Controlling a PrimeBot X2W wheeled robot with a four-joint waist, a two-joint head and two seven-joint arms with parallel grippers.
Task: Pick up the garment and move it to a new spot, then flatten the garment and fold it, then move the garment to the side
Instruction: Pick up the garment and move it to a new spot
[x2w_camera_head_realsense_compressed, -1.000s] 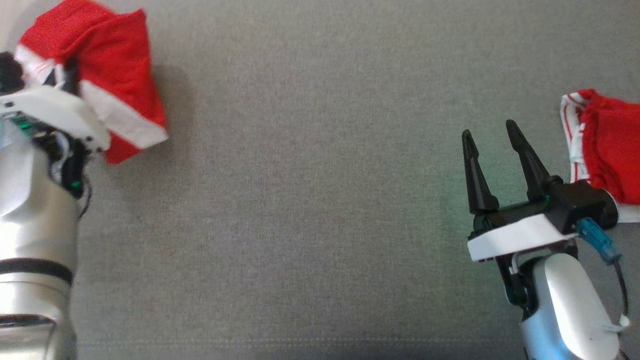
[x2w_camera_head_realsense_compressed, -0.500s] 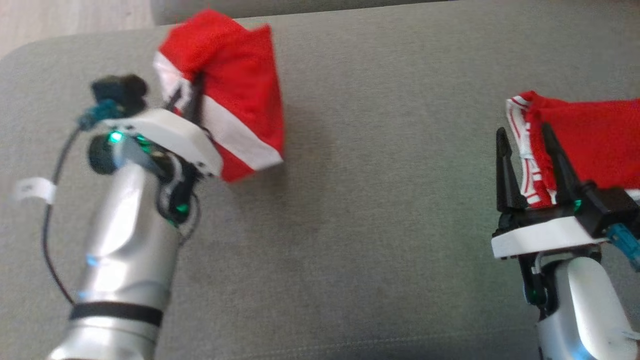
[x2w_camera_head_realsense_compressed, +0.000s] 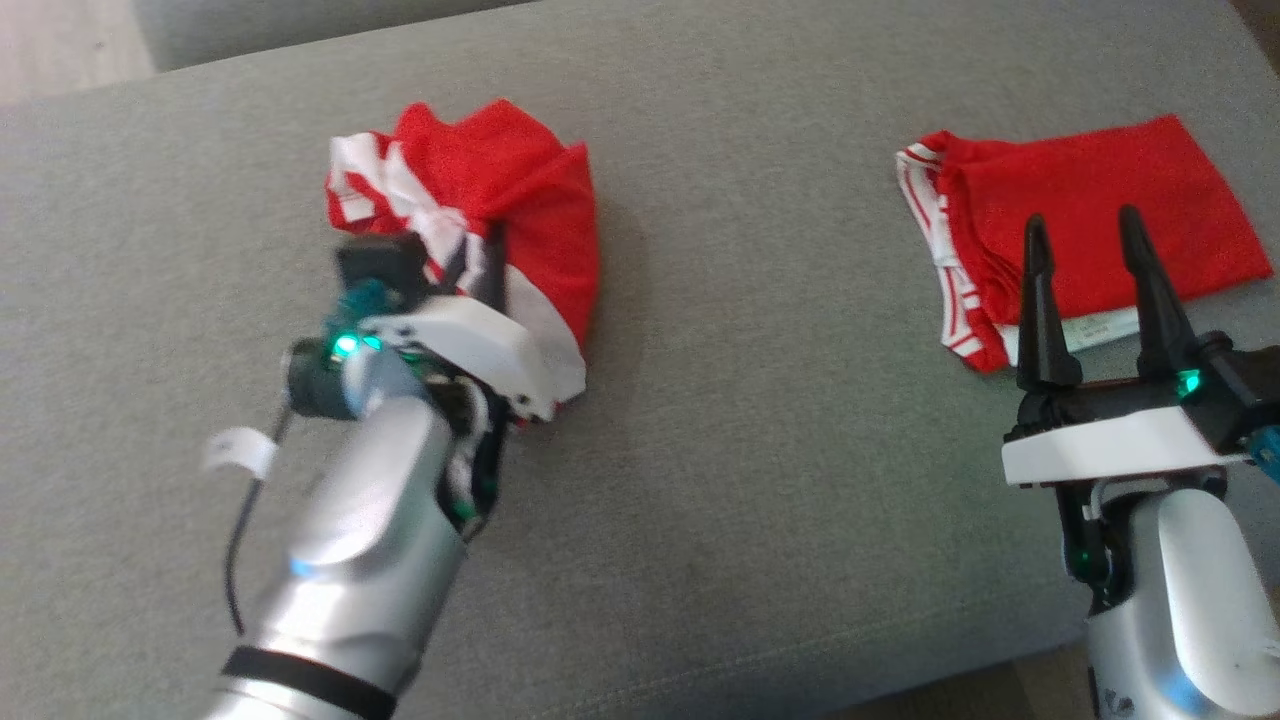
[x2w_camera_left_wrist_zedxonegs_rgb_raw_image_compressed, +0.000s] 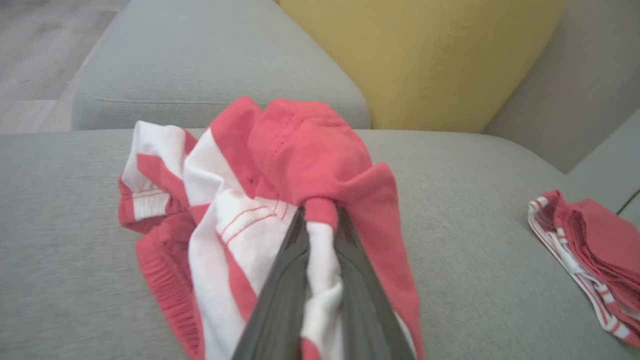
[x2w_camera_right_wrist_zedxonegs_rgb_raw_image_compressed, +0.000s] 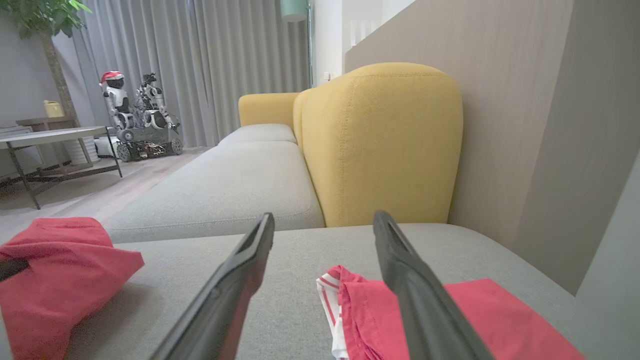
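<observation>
A: Left hand?
B: Pinching a fold of the garment, which is bunched red and white on the left part of the sofa; the left wrist view shows cloth squeezed between both fingers, half hidden in the head view.
A: Right hand?
B: Spread, holding nothing; its fingers reach over the near edge of a second garment, folded flat at the right; its own wrist view adds a yellow backrest and another robot far off.
</observation>
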